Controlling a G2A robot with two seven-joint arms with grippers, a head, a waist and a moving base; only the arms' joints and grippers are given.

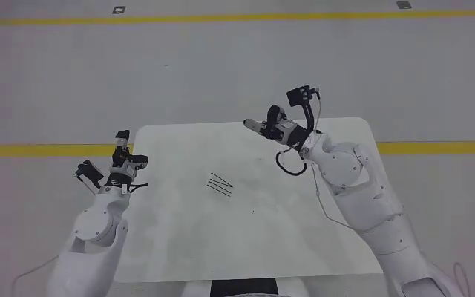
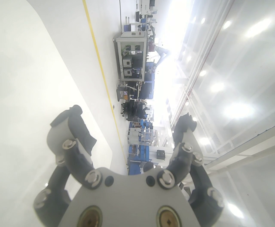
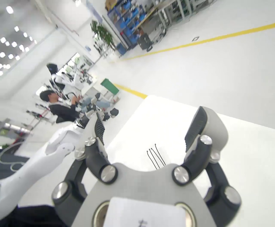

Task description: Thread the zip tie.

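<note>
Looking down on a pale, glossy grey floor [image 1: 223,67] striped with yellow lines [image 1: 223,16], plus a matte white table [image 1: 185,237], flat-topped and round-cornered, in the lower middle of the top view. Far left, just off the table's left edge: left gripper [image 1: 121,138], jaws spread wide. Up close in its wrist view, same left gripper [image 2: 131,116]: chunky black fingers, one capped by a smooth grey shell, bolted to a brushed metal plate with shiny round screws. Left of centre on the tabletop: the zip ties [image 1: 220,184], four thin black straps lying flat, roughly parallel, slightly fanned, well apart from both grippers. Upper right of centre, right at the table's far edge: right gripper [image 1: 254,125], jaws spread wide too. From its wrist view, grooved black pads [image 3: 196,124] backed by rounded grey shells, with the zip ties [image 3: 155,155] as skinny dark lines on the white top between them. Behind all that: bright workshop hall, blue shelving [image 3: 126,15], ceiling lights [image 2: 236,107].
</note>
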